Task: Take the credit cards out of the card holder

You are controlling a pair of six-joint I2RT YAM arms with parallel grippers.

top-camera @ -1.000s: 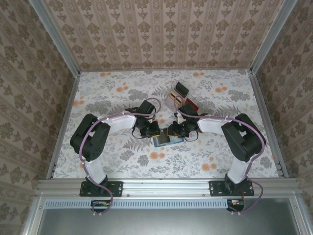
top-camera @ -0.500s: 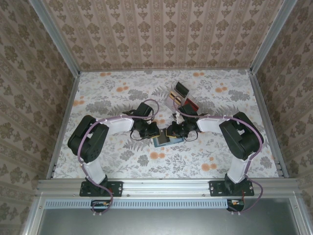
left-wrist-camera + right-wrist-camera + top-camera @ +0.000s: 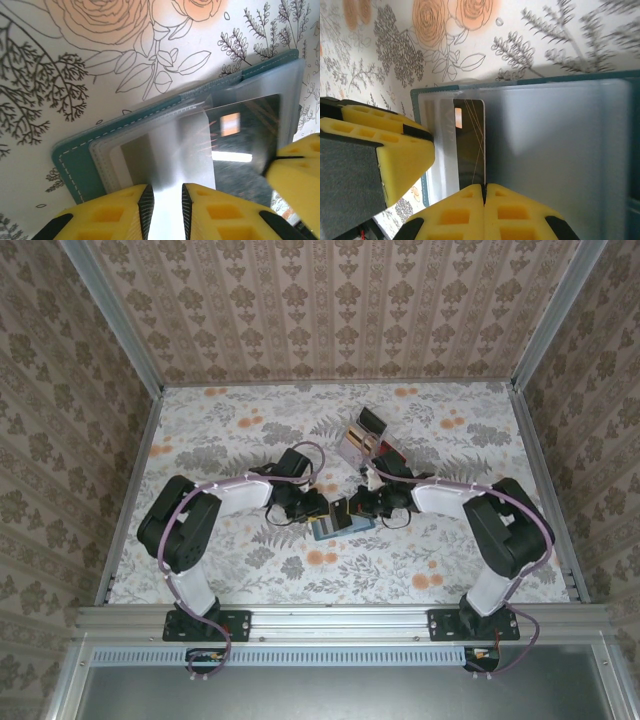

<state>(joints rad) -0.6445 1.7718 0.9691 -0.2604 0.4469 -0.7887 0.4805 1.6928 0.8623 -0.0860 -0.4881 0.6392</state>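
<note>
Top external view: card holder lies open on the table, between your two grippers.
Left gripper: fingers slightly apart, clear sleeve leaf between them.
Right gripper: fingers pressed together at the dark card edge; grip unclear.
Nearer hand: your right, with the card straight ahead of its fingertips.

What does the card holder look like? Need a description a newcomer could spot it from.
On the floral-print table, find the middle, where the left gripper and right gripper meet. Beneath them lies a small, flat, teal folding card holder. Unlike the clear compartment tray farther back, it shows a stitched teal edge and clear card sleeves.
</note>
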